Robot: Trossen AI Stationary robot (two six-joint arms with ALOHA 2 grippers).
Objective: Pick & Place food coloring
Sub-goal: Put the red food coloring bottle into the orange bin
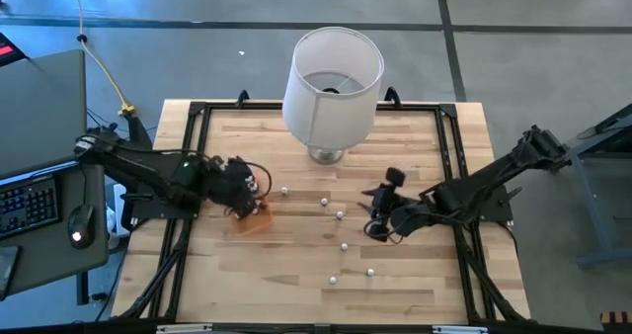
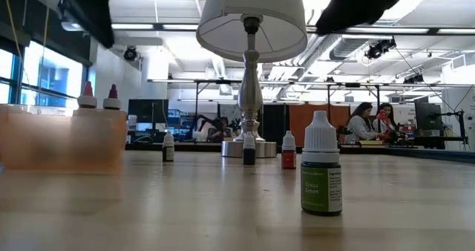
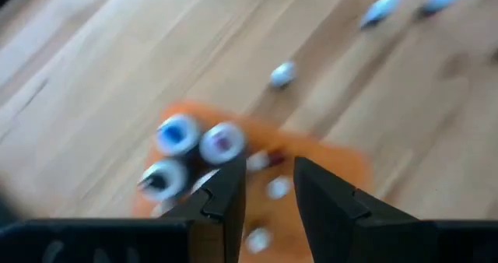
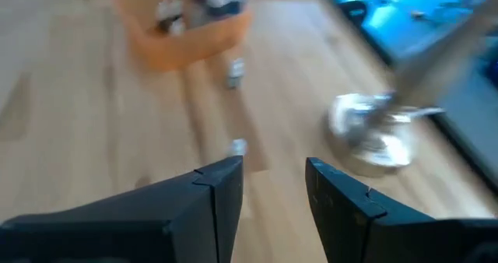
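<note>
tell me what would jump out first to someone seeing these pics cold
The big white lamp stands at the table's far middle, dwarfing everything else. In front of it, tiny food coloring bottles lie scattered over the wooden table, while more sit gathered in the orange tray at the left. The left end effector hangs open just over that tray; the right end effector, also open and empty, is near the scattered bottles.

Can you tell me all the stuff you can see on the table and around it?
Lamp: one, white shade, silver base, far middle of table.
Tray: one, orange, under the left gripper.
Bottles in tray: several, blue, red and white tops.
Loose bottles: six, whitish, scattered mid-table.
Table: one, wooden.
Keyboard: one, beside the table.
People: two, far behind.
Left gripper: open, over tray.
Right gripper: open, empty, near loose bottles.
</note>
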